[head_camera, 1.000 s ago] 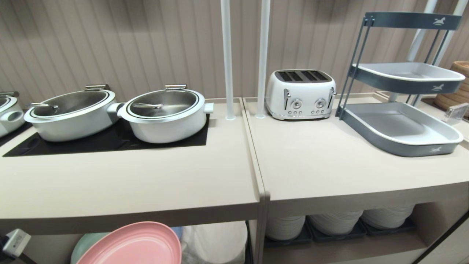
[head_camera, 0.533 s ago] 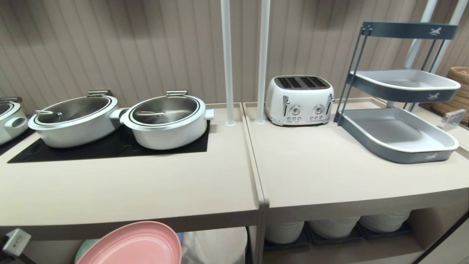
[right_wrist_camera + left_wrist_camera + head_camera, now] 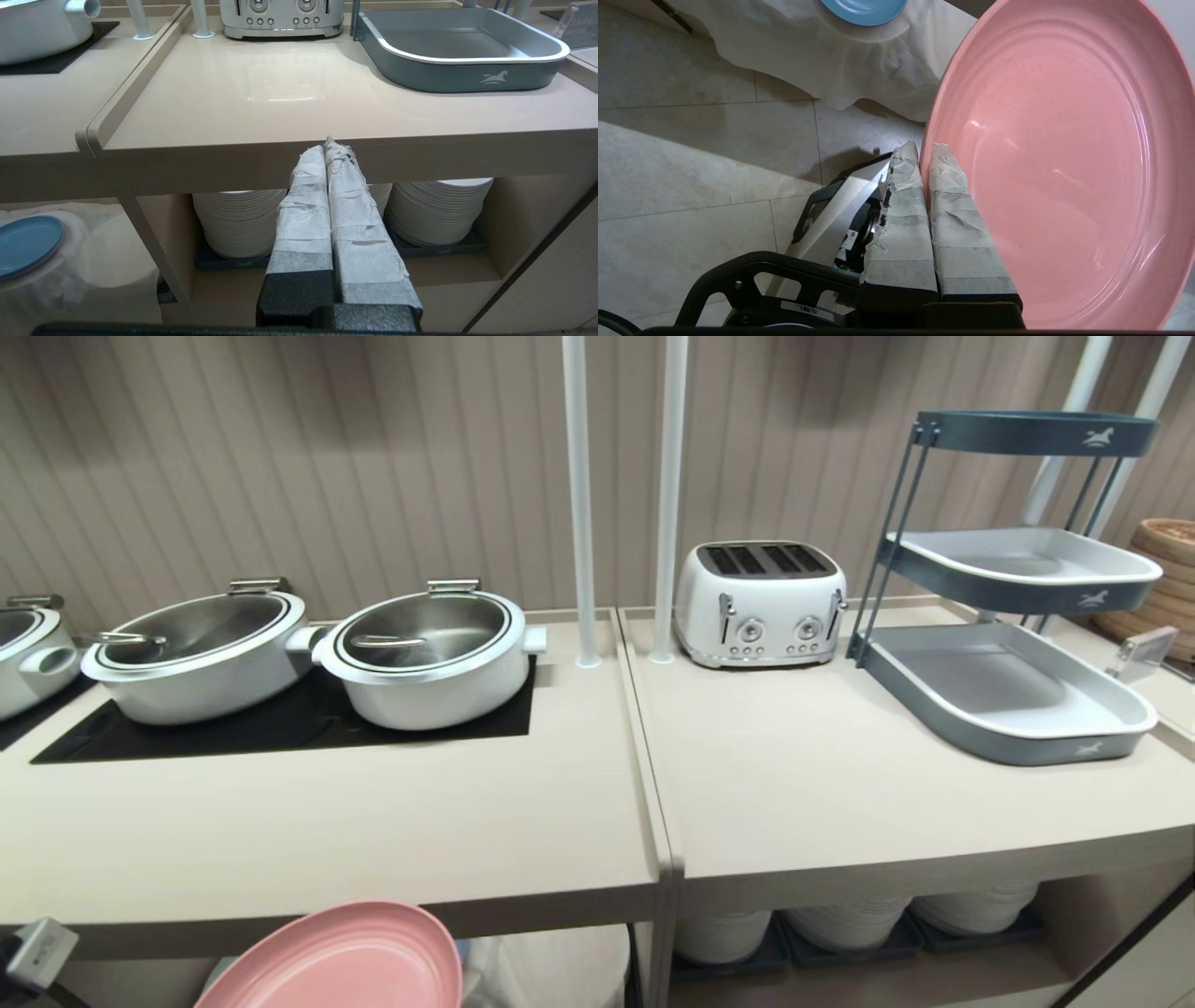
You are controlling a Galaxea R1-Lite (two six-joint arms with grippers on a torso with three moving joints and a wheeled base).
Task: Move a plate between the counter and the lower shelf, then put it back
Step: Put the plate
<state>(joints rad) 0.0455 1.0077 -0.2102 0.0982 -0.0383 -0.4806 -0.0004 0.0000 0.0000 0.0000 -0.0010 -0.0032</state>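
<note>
Left hand (image 3: 924,156) is clamped tight on the rim of the pink plate (image 3: 1059,163), holding it tilted in the air, just below the table's (image 3: 327,840) front edge. Right hand (image 3: 327,144) is pressed together, empty, facing the toaster's table.

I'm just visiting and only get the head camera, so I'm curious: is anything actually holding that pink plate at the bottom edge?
Observer: Yes. In the left wrist view, the left tool is shut on the rim of the plate.
Operator: And the other arm?
Observer: The right tool is shut and empty, with stacked white plates beyond it.
Operator: What else is under the counter?
Observer: A blue plate lies on white cloth.
</note>
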